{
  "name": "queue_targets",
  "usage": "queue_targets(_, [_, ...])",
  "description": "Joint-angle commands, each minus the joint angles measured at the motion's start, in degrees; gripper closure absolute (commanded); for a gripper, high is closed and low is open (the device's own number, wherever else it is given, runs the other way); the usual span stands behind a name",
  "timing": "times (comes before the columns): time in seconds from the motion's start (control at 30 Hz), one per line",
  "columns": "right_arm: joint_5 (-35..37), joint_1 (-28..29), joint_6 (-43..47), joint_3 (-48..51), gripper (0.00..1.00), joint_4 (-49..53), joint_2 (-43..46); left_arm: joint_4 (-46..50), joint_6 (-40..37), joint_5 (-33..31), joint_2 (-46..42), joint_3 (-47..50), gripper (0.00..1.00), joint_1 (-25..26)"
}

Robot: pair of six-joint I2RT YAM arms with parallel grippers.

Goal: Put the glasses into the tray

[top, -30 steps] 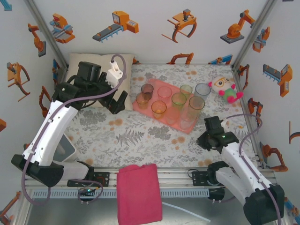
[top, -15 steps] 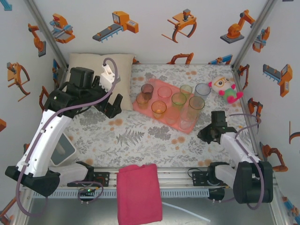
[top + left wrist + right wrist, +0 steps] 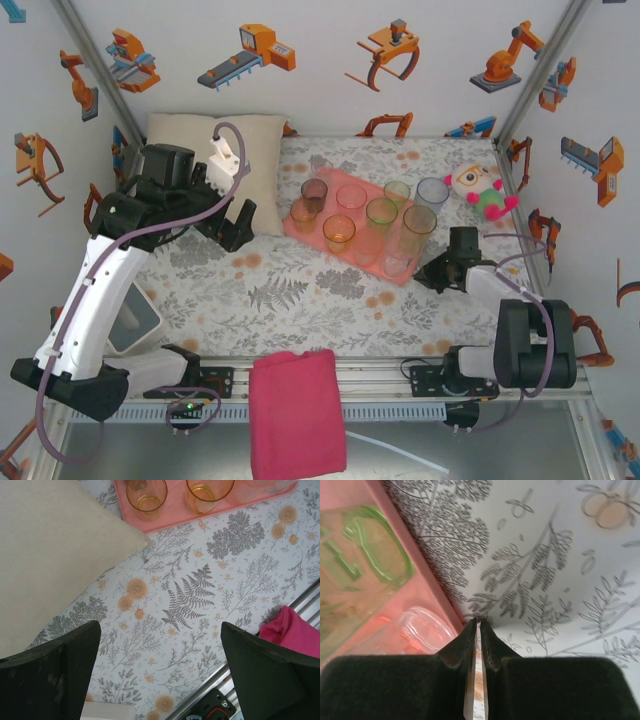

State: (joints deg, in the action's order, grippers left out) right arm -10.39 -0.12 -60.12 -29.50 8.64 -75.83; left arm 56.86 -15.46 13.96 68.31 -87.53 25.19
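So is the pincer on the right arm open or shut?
Shut. In the right wrist view the right pincer has its fingers pressed almost together, only a thin slit between, holding nothing.

No legible text, labels, brands, numbers or signs on anything in view

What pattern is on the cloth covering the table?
Grey ferns and orange flowers on the white table covering, clearest in the left wrist view.

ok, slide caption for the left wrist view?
Open left gripper above floral tabletop; cream pillow alongside, two orange glasses on the pink tray ahead.
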Motion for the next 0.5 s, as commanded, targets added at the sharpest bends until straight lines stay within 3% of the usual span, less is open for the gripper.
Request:
queue_targets(0.0, [-0.3, -0.7, -0.3, -0.9, 0.87, -3.1, -2.7, 0.9, 0.4, 0.0, -1.1, 0.8, 0.03, -0.6])
queue_targets(0.47, [-3.6, -0.6, -2.2, -2.4, 0.87, -9.8, -8.8, 0.6, 0.7, 0.4, -0.7, 1.4, 0.03, -1.5])
